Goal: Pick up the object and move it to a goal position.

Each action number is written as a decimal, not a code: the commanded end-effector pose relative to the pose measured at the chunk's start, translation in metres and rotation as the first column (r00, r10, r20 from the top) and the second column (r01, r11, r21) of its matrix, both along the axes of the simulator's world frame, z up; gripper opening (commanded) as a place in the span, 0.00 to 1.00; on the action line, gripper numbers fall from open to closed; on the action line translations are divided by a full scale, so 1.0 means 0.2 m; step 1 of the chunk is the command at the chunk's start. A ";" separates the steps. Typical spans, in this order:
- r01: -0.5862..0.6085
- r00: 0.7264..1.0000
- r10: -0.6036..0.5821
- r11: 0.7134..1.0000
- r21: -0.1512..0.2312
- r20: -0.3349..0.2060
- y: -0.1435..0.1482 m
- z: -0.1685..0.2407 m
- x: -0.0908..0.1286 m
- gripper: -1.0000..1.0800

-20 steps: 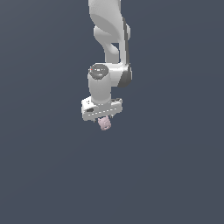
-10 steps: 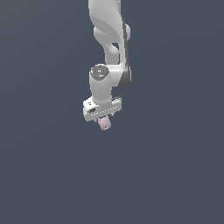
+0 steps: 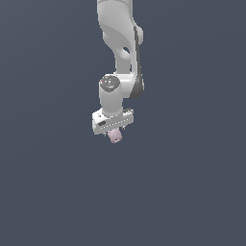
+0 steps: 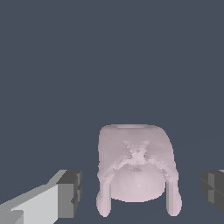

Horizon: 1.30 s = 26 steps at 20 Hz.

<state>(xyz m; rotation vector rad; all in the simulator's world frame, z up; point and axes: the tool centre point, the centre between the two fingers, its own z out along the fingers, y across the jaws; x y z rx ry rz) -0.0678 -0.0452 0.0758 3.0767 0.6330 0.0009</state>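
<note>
The white robot arm (image 3: 120, 57) reaches down from the top of the exterior view against a plain dark grey-blue backdrop. Its claw (image 3: 113, 130) points downward, and the small pale pink object (image 3: 115, 136) shows just below the claw's wide white body, partly covered by it.

In the wrist view the object (image 4: 135, 168) sits between the two fingers (image 4: 70, 193). It is a lumpy pink thing with a broad flat-topped back, a rounded bulge in the middle and two thin prongs hanging at either side of that bulge. One dark finger pad stands off to one side of the object and the other pad is at the opposite edge of the picture. A clear strip of backdrop shows between each pad and the object, so the pads do not appear to touch it, and the claw looks spread rather than clenched. Whether anything else bears the object cannot be told from these views, since no surface is visible beneath it.
</note>
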 end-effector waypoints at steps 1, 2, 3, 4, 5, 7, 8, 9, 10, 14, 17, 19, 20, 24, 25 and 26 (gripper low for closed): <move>-0.001 1.000 0.001 1.000 0.000 -0.001 0.00 -0.06 0.00 0.96; -0.002 1.000 0.002 1.000 0.000 -0.001 0.00 -0.09 -0.01 0.96; -0.002 1.000 0.002 1.000 0.000 -0.001 0.00 -0.11 -0.01 0.96; -0.003 1.000 0.003 1.000 0.000 -0.001 0.00 -0.13 -0.01 0.96; -0.003 1.000 0.003 1.000 0.000 -0.001 0.00 -0.15 -0.01 0.96; -0.003 1.000 0.003 1.000 0.000 -0.001 0.00 -0.17 0.00 0.96; -0.003 1.000 0.003 1.000 0.000 -0.001 0.00 -0.17 0.00 0.96; -0.003 1.000 0.003 1.000 0.000 -0.001 0.00 -0.18 0.00 0.96; -0.003 1.000 0.003 1.000 0.000 -0.001 0.00 -0.18 0.00 0.96; -0.003 1.000 0.003 1.000 0.000 -0.001 0.00 -0.18 0.00 0.00; -0.003 1.000 0.003 1.000 0.000 -0.001 0.00 -0.18 0.00 0.00; -0.003 1.000 0.003 1.000 0.000 -0.001 0.00 -0.18 0.00 0.00; -0.003 1.000 0.003 1.000 0.000 -0.001 0.00 -0.18 0.00 0.00; -0.003 1.000 0.003 1.000 0.000 0.001 0.00 -0.16 0.00 0.00; -0.003 1.000 0.003 1.000 0.000 0.001 0.01 -0.15 0.01 0.00; -0.003 1.000 0.003 1.000 0.000 0.001 0.02 -0.14 0.01 0.00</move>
